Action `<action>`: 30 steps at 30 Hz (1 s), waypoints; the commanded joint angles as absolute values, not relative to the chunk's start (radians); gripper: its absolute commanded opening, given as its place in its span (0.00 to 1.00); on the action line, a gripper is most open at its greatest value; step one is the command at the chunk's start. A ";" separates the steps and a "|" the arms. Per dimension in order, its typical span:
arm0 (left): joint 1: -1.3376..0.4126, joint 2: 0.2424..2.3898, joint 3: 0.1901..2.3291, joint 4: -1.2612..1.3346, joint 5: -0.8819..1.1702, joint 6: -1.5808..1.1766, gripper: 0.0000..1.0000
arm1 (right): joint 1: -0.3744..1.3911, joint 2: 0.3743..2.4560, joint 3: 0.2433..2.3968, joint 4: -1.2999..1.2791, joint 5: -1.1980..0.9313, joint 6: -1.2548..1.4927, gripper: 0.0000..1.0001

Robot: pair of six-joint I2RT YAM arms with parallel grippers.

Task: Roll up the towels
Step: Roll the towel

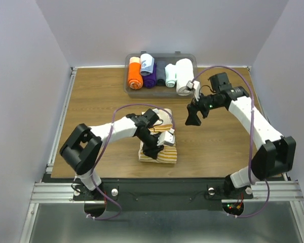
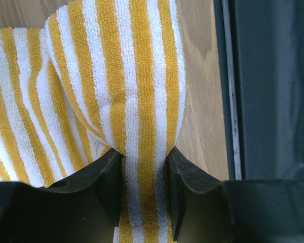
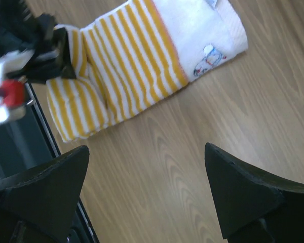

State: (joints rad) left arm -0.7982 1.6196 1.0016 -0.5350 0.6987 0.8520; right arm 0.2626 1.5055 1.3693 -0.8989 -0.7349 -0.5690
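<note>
Left gripper [image 2: 144,158] is clamped on a raised fold of the yellow-and-white striped terry towel [image 2: 137,76], its two black fingers [image 2: 104,174] pinching the cloth at the towel's near end. The right gripper [image 3: 146,149] hangs with its jaws wide apart and nothing between them, over bare wood of the brown table [image 3: 253,101], well to the right of the towel.

The towel lies on the table's near middle, close to the near edge. Its long axis runs near to far; the bunched, partly rolled end points near, and the flat white end with a small printed picture points far.

The grip holds only a narrow pinch, so the roll may turn crooked or slacken at its sides. Nothing pins the far end, so the whole cloth may slide instead of rolling. A pull nearward could drag it over the table edge.
</note>
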 commanded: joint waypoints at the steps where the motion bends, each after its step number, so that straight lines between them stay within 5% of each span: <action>1: -0.709 1.768 1.133 -0.793 0.868 0.923 0.31 | 0.267 1.384 1.286 -0.882 -0.701 -0.610 1.00; 13: -0.531 2.187 1.420 -1.115 1.017 1.106 0.31 | 0.489 1.282 1.169 -0.838 -0.516 -0.611 0.95; 23: -0.514 2.267 1.500 -1.115 1.008 1.063 0.31 | 0.912 1.449 1.071 -0.499 -0.135 -0.517 0.96; 30: -0.506 2.283 1.496 -1.115 1.020 1.068 0.33 | 1.018 1.560 1.052 -0.449 -0.080 -0.520 0.96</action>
